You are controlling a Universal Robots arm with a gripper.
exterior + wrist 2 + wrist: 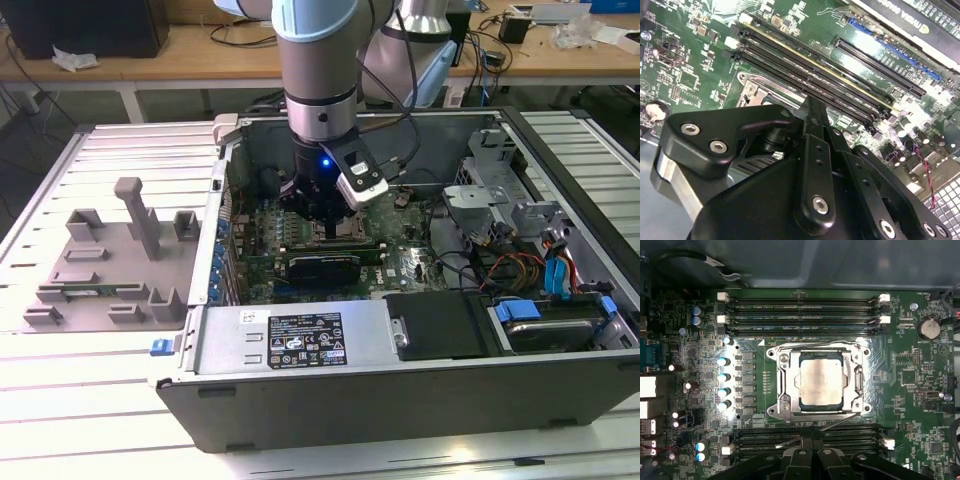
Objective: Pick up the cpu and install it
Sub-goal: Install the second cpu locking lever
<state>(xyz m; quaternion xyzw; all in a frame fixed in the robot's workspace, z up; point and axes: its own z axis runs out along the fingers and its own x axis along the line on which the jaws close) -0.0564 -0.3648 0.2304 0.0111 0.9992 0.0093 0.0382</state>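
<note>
The shiny silver square cpu already lies in the metal-framed socket on the green motherboard. The black gripper hovers near, fingers pressed together (empty); descending could scrape the chip.

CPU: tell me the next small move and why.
Probably lift the gripper straight up a little. The CPU already lies flat in the socket frame, and the fingertips sit beside it over the memory slots, not on it.
</note>
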